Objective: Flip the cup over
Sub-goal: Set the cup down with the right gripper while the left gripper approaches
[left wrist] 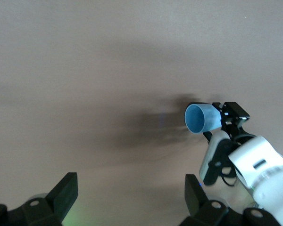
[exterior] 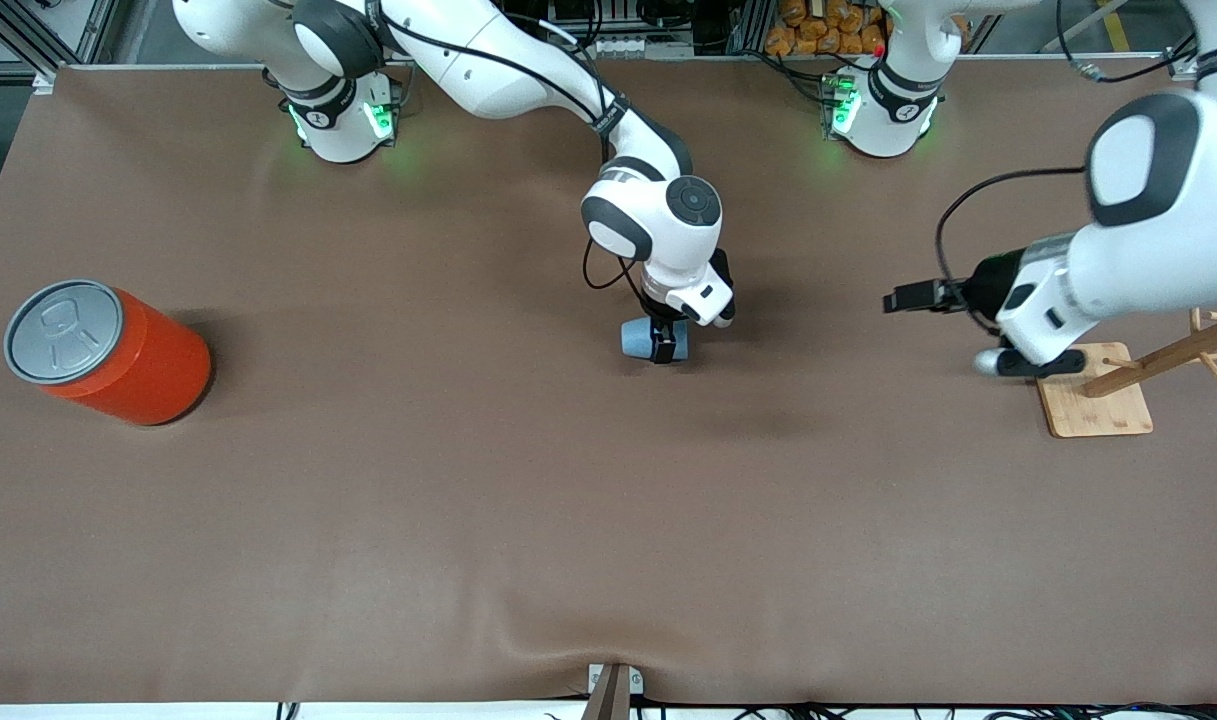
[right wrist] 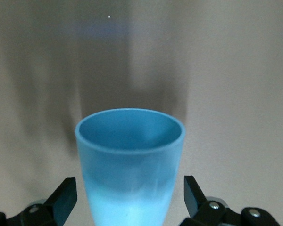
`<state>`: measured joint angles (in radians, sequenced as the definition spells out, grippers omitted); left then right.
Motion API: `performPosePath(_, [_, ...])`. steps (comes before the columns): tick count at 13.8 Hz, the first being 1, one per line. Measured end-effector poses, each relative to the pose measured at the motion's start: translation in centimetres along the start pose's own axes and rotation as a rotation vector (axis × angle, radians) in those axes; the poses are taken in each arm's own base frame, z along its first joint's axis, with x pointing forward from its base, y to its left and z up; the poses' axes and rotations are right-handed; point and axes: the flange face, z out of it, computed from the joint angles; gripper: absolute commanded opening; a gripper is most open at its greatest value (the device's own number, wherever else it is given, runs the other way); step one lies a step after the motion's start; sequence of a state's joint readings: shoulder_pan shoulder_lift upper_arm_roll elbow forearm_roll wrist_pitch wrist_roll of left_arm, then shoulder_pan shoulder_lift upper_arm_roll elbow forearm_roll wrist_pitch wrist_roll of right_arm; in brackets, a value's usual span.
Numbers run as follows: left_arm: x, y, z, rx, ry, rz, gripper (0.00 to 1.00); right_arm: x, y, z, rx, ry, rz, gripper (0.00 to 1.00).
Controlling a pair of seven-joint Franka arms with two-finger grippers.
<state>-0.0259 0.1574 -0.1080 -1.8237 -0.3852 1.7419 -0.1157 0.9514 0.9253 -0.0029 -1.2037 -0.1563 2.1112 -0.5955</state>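
Orange-red can [exterior: 118,352] with grey lid, standing upright, wooden rack [exterior: 1118,388] on brown table [exterior: 468,500]

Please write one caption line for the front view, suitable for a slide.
The right claw is open over the light-blue cup lying on its side on the brown table; the left claw waits over the wooden stand.

A robotics lab is showing here: two white arm bases [exterior: 340,118] are glowing green beside aluminium framing [exterior: 28,40], cables [exterior: 1098,70] are trailing near it, and a brown mat [exterior: 468,480] is covering the table.
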Motion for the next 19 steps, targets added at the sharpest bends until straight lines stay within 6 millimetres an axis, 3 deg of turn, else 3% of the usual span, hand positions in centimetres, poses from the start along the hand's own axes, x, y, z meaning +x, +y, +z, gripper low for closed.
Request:
performPosePath(2, [0.7, 0.3, 2.4, -0.001, 0.002, 0.016, 1.00, 0.0, 0.2, -1.0, 0.003, -0.007, 0.003, 1.00])
performPosePath(5, [1.3, 0.9, 4.3, -0.028, 0.058, 0.062, 1.00, -0.7, 0.2, -3.5, 0.031, -0.052, 0.009, 1.00])
performPosePath(8, [1.7, 0.4, 7.3, -0.142, 0.087, 0.100, 1.00, -2.1, 0.7, -9.2, 0.056, -0.075, 0.036, 1.00])
performPosePath(10, [2.1, -0.7, 10.5, -0.275, 0.075, 0.119, 1.00, -4.4, 2.2, -13.4, 0.091, -0.048, 0.103, 1.00])
performPosePath(11, [2.3, -1.4, 12.4, -0.343, 0.067, 0.129, 1.00, -6.5, 4.1, -15.2, 0.096, -0.027, 0.148, 1.00])
performPosePath(13, [2.6, -3.4, 16.3, -0.472, 0.056, 0.125, 1.00, -12.5, 9.0, -17.2, 0.112, -0.012, 0.256, 1.00])
performPosePath(16, [2.4, -5.8, 22.4, -0.655, 0.079, 0.116, 1.00, -20.9, 14.1, -16.9, 0.165, -0.047, 0.383, 1.00])
performPosePath(19, [2.2, -6.8, 26.9, -0.720, 0.081, 0.113, 1.00, -28.6, 16.9, -15.9, 0.248, -0.128, 0.490, 1.00])
